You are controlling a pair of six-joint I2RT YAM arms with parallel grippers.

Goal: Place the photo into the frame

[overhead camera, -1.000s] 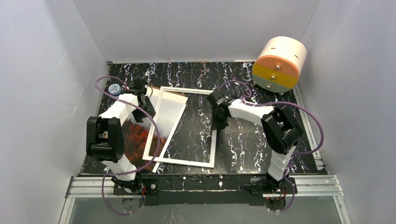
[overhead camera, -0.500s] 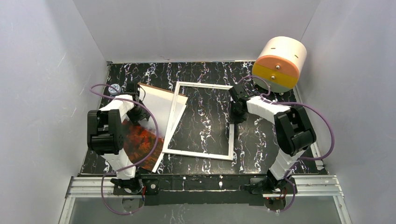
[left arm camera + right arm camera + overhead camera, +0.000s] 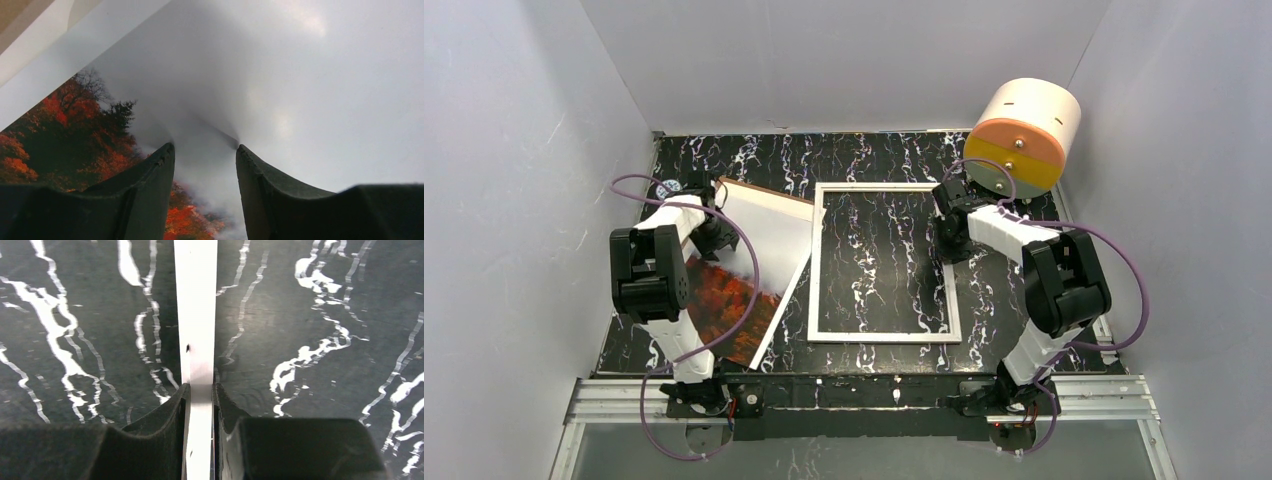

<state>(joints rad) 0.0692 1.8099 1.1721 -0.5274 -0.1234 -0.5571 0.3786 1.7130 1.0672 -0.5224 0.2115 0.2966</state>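
The frame (image 3: 883, 337) lies flat at the table's middle, with the marble showing through inside its white rim. My right gripper (image 3: 951, 244) is shut on the frame's right rim; in the right wrist view the white rim (image 3: 195, 315) runs between the gripper (image 3: 201, 385). The photo (image 3: 729, 300) lies tilted at the left, red forest near, grey mist far, its right edge beside the frame's left rim. My left gripper (image 3: 711, 237) is open, and in the left wrist view (image 3: 205, 146) its tips rest on the photo's misty part (image 3: 300, 75).
A brown board edge (image 3: 769, 190) shows along the photo's far side, and in the left wrist view (image 3: 17, 17). A white-and-orange drum (image 3: 1022, 135) stands at the back right. Grey walls close in the black marble table (image 3: 1014, 300).
My right gripper has dragged the frame rightward and turned it square, off the photo. The photo now lies uncovered at the left. My left gripper shifted slightly towards the back left.
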